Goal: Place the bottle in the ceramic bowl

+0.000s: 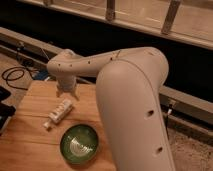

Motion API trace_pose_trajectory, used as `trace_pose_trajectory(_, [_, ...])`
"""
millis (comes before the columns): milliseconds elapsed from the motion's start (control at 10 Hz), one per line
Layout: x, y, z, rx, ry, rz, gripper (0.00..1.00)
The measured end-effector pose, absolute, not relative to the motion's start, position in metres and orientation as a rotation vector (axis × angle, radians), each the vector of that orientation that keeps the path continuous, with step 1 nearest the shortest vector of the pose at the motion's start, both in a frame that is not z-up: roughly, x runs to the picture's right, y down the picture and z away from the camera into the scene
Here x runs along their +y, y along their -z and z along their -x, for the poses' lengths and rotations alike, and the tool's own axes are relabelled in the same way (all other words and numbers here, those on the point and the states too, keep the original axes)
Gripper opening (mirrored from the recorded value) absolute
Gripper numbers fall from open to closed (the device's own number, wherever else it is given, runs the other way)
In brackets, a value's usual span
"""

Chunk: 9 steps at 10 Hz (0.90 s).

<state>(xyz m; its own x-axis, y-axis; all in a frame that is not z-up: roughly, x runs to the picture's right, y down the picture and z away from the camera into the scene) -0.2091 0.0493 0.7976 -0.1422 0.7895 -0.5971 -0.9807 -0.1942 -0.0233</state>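
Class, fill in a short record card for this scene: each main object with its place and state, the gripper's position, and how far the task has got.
Surface: light wooden table
Bottle: small slim white plastic bottle, lying on its side on the table, cap toward the near left
Bowl: round glossy green ceramic bowl, upright, nothing inside, just in front of the bottle
Gripper: gripper points down over the bottle's far end; not touching it
Task status: bottle not yet in the bowl
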Motion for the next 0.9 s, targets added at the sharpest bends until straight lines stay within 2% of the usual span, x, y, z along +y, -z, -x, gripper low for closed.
trace_pose_trajectory(300, [0.06, -0.819, 0.23, 0.465, -1.67, 0.639, 0.65])
trace_pose_trajectory(700, [0.059, -0.819, 0.228, 0.471, -1.672, 0.637, 0.65])
trace_pose_trajectory(900, [0.064, -0.829, 0.224, 0.553, -1.667, 0.608, 0.65])
